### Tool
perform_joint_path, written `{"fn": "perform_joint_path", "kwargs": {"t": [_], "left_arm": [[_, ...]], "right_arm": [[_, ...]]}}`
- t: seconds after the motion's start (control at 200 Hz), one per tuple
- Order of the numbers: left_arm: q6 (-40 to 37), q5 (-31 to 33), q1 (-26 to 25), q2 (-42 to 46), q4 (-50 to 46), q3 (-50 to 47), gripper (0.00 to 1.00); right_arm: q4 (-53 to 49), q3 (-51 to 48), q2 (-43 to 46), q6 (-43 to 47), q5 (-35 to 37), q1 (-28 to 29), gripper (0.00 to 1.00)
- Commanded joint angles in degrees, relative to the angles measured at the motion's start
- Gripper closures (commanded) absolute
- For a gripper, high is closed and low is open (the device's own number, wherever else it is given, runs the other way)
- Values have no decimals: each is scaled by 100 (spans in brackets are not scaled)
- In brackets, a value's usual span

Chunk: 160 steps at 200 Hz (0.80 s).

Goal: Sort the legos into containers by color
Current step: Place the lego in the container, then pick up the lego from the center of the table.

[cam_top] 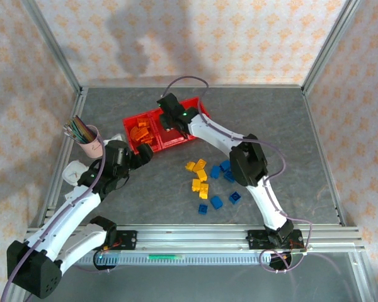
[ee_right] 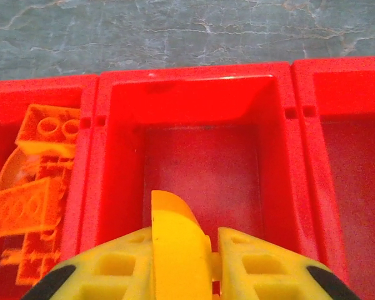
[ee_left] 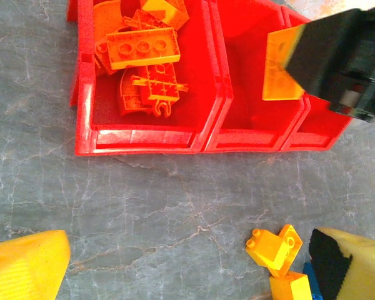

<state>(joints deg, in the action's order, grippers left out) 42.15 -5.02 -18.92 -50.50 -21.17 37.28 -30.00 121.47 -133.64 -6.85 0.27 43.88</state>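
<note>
The right gripper (ee_right: 182,245) has its jaws closed on a yellow brick (ee_right: 169,219), which stands edge-up between them. It hangs over the middle one of the three joined red bins (ee_right: 187,78), above that bin's bare red floor. In the left wrist view the same brick (ee_left: 281,65) juts from the black gripper (ee_left: 337,62) above the bins (ee_left: 150,140).

The left-hand bin holds a heap of orange bricks (ee_right: 40,187), some flat and studded, some curved.

The left gripper (ee_left: 187,250) sits just in front of the bins' left end, high over the desk (cam_top: 290,145). Its jaws are spread wide and hold nothing.

In front of the bins, towards the arm bases, loose bricks lie scattered on the desk. A cluster of yellow bricks (cam_top: 200,176) lies nearest the bins, with blue bricks (cam_top: 225,171) beside and beyond it, further from the bins.

Left of the bins stands a pink cup (cam_top: 91,145) of coloured pencils.
</note>
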Motion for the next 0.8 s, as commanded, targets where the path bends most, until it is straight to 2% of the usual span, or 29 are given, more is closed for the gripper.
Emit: {"fn": "perform_joint_path", "kwargs": {"t": [0.0,0.09,0.18,0.295,0.551,0.796], "left_arm": [[-67,264,25,-38,226,193,1],[-74,258,18,-69,226,206,1],[-75,238,20,-74,197,218,1],[-114,222,13,-35,110,245,1],[-243,14,-92,269,204,-3,1],[-82,92,-646,519,375,-405,1]], "right_arm": [[-394,603,-289,113,150,-11,66],[-411,699,-182,140,116,-11,54],[-343,455,161,146,68,-11,46],[-279,-158,761,73,80,-11,44],[-41,-2356,2302,-550,23,-13,33],[62,-4017,3259,-1384,-19,25,24]]}}
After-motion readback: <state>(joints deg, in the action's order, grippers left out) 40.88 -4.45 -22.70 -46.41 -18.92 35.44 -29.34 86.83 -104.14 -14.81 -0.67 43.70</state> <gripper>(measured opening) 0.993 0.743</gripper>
